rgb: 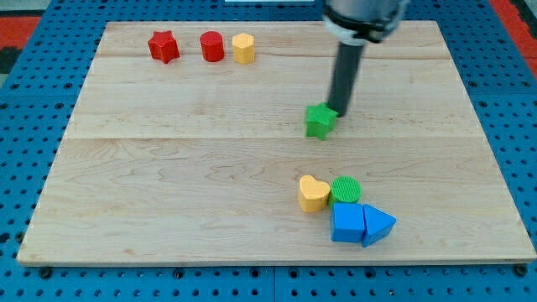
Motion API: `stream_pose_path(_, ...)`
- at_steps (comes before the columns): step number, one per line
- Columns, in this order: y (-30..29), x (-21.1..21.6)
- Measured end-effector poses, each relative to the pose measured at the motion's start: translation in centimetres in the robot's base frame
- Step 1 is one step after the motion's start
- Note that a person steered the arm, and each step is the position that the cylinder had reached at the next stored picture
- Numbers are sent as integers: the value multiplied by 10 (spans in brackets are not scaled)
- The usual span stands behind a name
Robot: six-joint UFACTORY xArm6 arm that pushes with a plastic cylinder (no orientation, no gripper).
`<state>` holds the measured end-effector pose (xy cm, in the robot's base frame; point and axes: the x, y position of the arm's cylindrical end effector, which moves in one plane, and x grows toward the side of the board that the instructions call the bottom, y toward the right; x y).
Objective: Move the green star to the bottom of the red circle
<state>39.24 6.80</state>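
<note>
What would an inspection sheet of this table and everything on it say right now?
Surface: wooden board, flat.
Job's things: green star mid-board; red circle near the view's top left.
Clutter: red star, yellow block beside the circle; yellow heart, green circle, blue cube, blue triangle clustered at the view's bottom right.
Jaws: none; my tip touches the star's right side.
Cables: nothing seen.
Surroundings: blue pegboard.

The board (210,168) looks like pale, smooth, matt wood with visible grain, and the green star (319,122) like matt plastic.
</note>
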Motion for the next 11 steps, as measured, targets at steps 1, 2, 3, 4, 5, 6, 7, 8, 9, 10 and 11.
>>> stream_pose_path(1, 13, 9)
stream_pose_path(2, 28, 33)
stream_pose_path(3, -36, 34)
stream_pose_path(4, -92, 28)
stream_pose_path(5, -109, 48)
stream_pose_path(6, -140, 54)
stream_pose_path(7, -152, 15)
stream_pose_path(8, -161, -14)
stream_pose_path(9, -131, 16)
stream_pose_path(10, -101, 12)
stream_pose_path(11, -118, -14)
